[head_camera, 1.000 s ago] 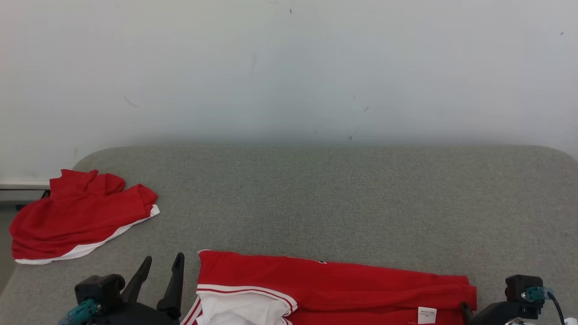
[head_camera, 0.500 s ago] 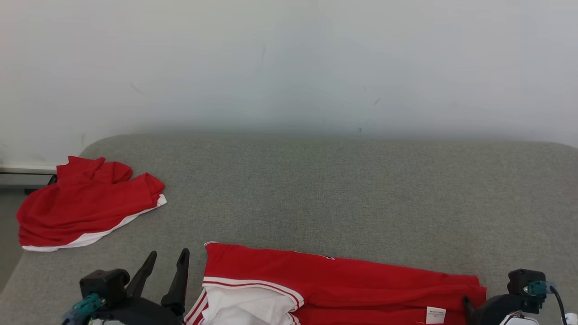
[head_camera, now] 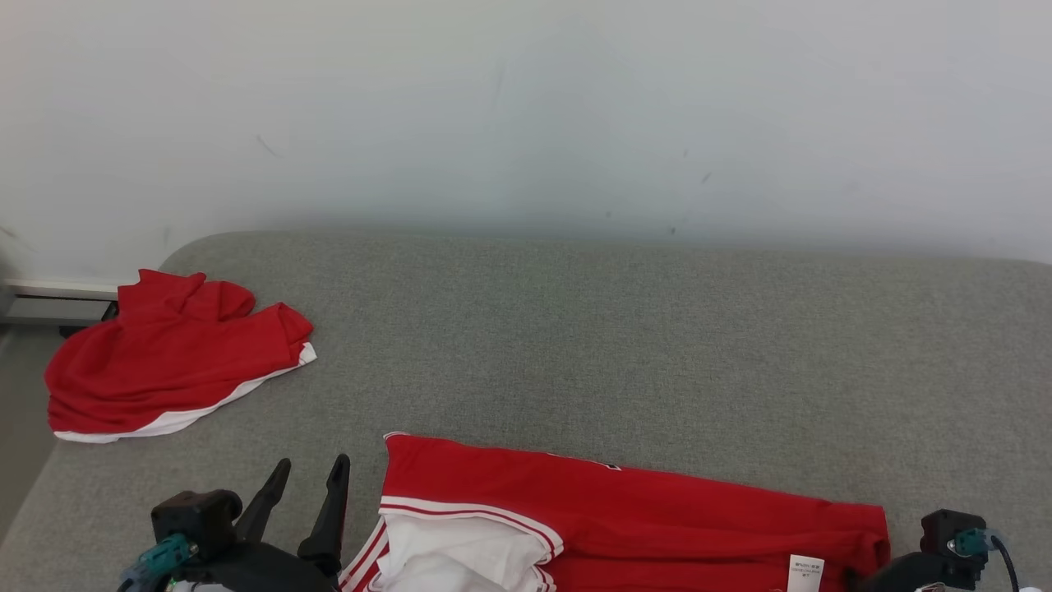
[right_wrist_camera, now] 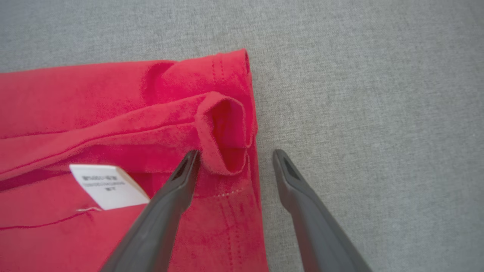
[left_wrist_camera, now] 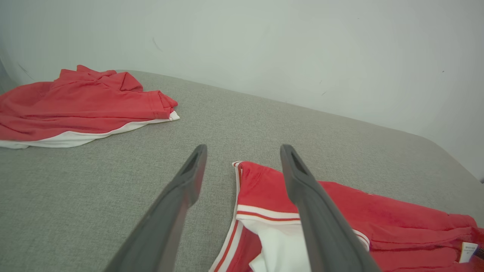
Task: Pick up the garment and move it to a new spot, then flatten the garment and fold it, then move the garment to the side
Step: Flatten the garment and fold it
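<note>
The garment [head_camera: 641,510] is red with white-striped trim, lying folded in a long band along the front of the grey cushioned surface [head_camera: 575,345]. Its white inside shows at the left end, and a white label [right_wrist_camera: 106,181] lies near the right end. My left gripper [head_camera: 312,463] stands open just left of the garment's left end. In the left wrist view the garment's [left_wrist_camera: 378,215] corner shows between and beyond the open fingers. My right gripper [right_wrist_camera: 235,153] is open above the garment's [right_wrist_camera: 94,98] right hem, one finger over cloth, one over bare surface.
A second red garment with a white edge [head_camera: 164,362] lies crumpled at the far left of the surface, also in the left wrist view [left_wrist_camera: 75,105]. A pale wall [head_camera: 526,107] rises behind. The surface's left edge [head_camera: 33,501] drops off.
The whole head picture has shifted up and to the right, so the camera has moved. Both grippers stay open at the garment's two ends; the garment lies as before.
</note>
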### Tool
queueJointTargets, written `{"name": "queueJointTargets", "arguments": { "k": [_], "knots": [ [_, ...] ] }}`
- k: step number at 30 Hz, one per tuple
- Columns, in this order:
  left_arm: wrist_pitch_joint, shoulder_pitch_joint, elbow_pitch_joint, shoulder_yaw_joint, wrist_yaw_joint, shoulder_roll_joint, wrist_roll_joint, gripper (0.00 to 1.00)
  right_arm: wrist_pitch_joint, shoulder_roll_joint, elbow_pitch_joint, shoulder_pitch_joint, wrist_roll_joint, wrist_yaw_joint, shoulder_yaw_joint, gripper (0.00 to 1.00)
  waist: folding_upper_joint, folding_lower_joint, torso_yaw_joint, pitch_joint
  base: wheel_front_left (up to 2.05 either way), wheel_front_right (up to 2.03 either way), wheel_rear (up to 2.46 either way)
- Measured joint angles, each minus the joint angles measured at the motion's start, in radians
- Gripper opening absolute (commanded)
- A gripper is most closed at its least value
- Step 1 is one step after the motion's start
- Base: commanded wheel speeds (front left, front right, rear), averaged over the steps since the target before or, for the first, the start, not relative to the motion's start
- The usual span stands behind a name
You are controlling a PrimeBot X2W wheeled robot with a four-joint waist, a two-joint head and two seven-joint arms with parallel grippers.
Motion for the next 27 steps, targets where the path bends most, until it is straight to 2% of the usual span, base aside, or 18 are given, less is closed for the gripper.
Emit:
{"name": "queueJointTargets", "arguments": {
  "k": [1,4,5,6,8,11,20,22,23,24,27],
  "knots": [
    [0.000,0.000,0.000,-0.002,0.000,0.000,0.000,1.00,-0.002,0.000,0.006,0.000,0.000,0.000,-0.001,1.00,0.0000,0.0000,0.001,0.000,0.00,0.00,0.00],
    [0.003,0.000,0.000,-0.003,-0.002,0.000,0.000,1.00,-0.007,0.002,0.026,-0.001,0.002,0.000,-0.011,0.92,0.0000,0.0000,0.004,0.001,0.00,0.00,0.00],
    [0.003,0.000,0.000,-0.003,-0.007,0.001,0.000,1.00,-0.007,0.007,0.031,-0.005,0.012,0.000,-0.020,0.80,0.0000,0.0000,0.005,0.001,0.00,0.00,0.00],
    [0.003,0.000,0.000,-0.004,-0.007,0.001,0.000,1.00,-0.007,0.011,0.037,-0.009,0.024,0.000,-0.025,0.74,0.0000,0.0000,0.006,0.001,0.00,0.00,0.00],
    [0.003,0.000,0.001,-0.004,-0.007,0.002,0.000,1.00,-0.008,0.016,0.051,-0.020,0.027,-0.001,-0.027,0.70,0.0000,0.0000,0.008,0.000,0.00,0.00,0.00],
    [0.003,0.000,0.002,-0.005,-0.007,0.002,0.002,1.00,-0.016,0.018,0.059,-0.022,0.034,-0.005,-0.031,0.51,0.0000,0.0000,0.011,0.000,0.00,0.00,0.00],
    [0.008,0.000,0.002,-0.007,-0.007,0.002,0.003,1.00,-0.025,0.021,0.089,-0.041,0.035,-0.008,-0.035,0.46,0.0000,0.0000,0.018,0.001,0.00,0.00,0.00],
    [0.008,0.000,0.002,-0.007,-0.007,0.002,0.003,1.00,-0.026,0.021,0.092,-0.042,0.035,-0.008,-0.035,0.35,0.0000,0.0000,0.018,0.001,0.00,0.00,0.00],
    [0.008,0.000,0.002,-0.008,-0.007,0.002,0.003,1.00,-0.026,0.021,0.094,-0.043,0.035,-0.007,-0.035,0.08,0.0000,0.0000,0.017,0.002,0.00,0.00,0.00],
    [0.009,0.000,0.002,-0.008,-0.007,0.002,0.003,1.00,-0.026,0.022,0.096,-0.045,0.035,-0.007,-0.035,0.00,0.0000,0.0000,0.017,0.002,0.00,0.00,0.00],
    [0.009,0.000,0.002,-0.009,-0.007,0.002,0.003,1.00,-0.029,0.023,0.103,-0.052,0.035,-0.007,-0.036,0.00,0.0000,0.0000,0.017,0.003,0.00,0.00,0.00]
  ]
}}
